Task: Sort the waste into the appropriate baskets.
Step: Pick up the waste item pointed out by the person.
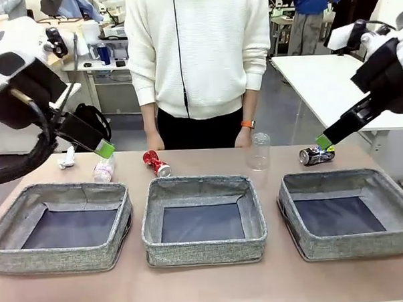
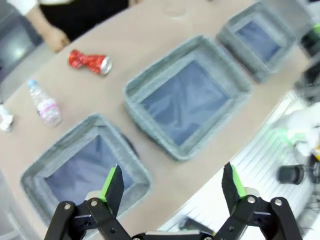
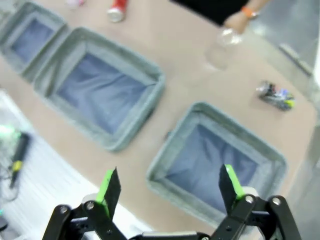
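Baskets (image 1: 204, 248) three abreast, floors exposed; crushed red can (image 1: 156, 163) behind middle.

- Left basket (image 1: 59, 257), middle basket (image 1: 204, 250), right basket (image 1: 356, 244): grey woven fabric, flecked light and dark; floors dark grey.
- Red can (image 1: 156, 163): red with white marks, silver end.
- Black can (image 1: 316, 155): black, with pale and coloured print.
- Small bottle (image 1: 103, 170): clear, pink label, light blue cap.
- Clear bottle (image 1: 258, 152): colourless, see-through.
- Paper (image 1: 67, 159): white.
- Bench (image 1: 207, 288): plain pinkish tan.
- Left jaws: black, with bright green pads (image 1: 105, 149).
- Right jaws: black, with bright green pads (image 1: 323, 142).
- Sweater (image 1: 197, 51): off-white, fine ribbed knit.
- Wristband (image 1: 248, 124): orange.
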